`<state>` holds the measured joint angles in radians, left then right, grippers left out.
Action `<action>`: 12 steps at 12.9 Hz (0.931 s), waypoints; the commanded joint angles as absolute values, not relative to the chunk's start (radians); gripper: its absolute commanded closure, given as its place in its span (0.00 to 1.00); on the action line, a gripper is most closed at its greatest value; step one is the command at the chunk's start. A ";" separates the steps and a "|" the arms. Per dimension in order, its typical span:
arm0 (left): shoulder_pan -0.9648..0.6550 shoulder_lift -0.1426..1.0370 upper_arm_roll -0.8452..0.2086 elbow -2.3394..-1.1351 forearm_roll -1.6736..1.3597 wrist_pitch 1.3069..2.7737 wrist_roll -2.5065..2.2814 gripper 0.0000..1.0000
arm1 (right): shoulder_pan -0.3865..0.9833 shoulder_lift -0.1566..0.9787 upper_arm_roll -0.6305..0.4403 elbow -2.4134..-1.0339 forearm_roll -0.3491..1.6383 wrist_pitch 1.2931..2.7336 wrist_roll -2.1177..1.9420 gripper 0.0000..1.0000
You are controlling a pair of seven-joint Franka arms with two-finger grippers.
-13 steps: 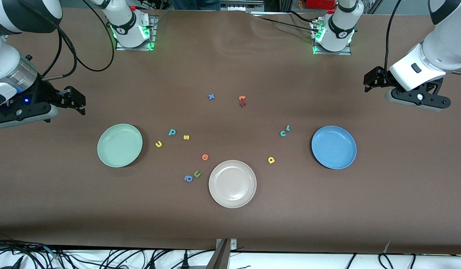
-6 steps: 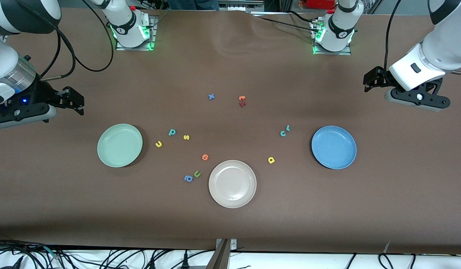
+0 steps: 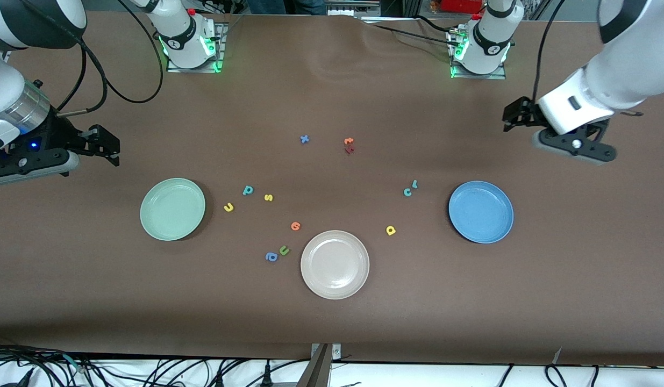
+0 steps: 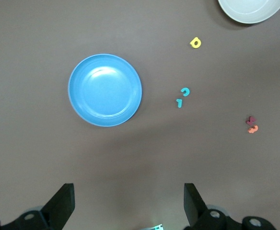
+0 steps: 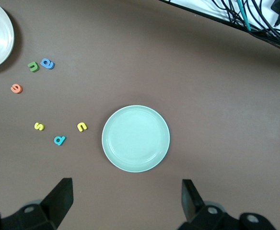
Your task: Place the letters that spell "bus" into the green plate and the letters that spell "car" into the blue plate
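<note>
On the brown table (image 3: 332, 322), the green plate (image 3: 172, 209) lies toward the right arm's end and the blue plate (image 3: 480, 212) toward the left arm's end, both bare. Beside the green plate lie the yellow u (image 3: 228, 207), teal p (image 3: 248, 190) and yellow s (image 3: 268, 198). Near the blue plate sit the teal c (image 3: 407, 192) and teal r (image 3: 414, 184), nearly touching, with the yellow a (image 3: 391, 230) nearer the camera.

Only the front view shows both arms at once. The left gripper (image 3: 517, 115) hangs over bare table near the blue plate, and the right gripper (image 3: 103, 142) hangs over bare table near the green plate.

The wrist views show each pair of fingers (image 4: 63, 206) (image 5: 61, 196) spread wide, holding nothing.
</note>
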<state>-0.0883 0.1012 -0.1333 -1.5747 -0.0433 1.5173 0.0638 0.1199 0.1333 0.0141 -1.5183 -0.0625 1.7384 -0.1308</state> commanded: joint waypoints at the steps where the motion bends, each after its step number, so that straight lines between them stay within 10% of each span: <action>1: -0.149 0.257 -0.129 -1.510 -0.057 1.592 0.080 0.00 | 0.117 0.143 0.015 -1.489 -0.077 1.723 -0.144 0.00; 12: -0.293 0.670 -0.138 -1.474 -0.057 2.210 0.274 0.00 | 0.115 0.130 0.015 -1.526 -0.078 1.720 -0.144 0.00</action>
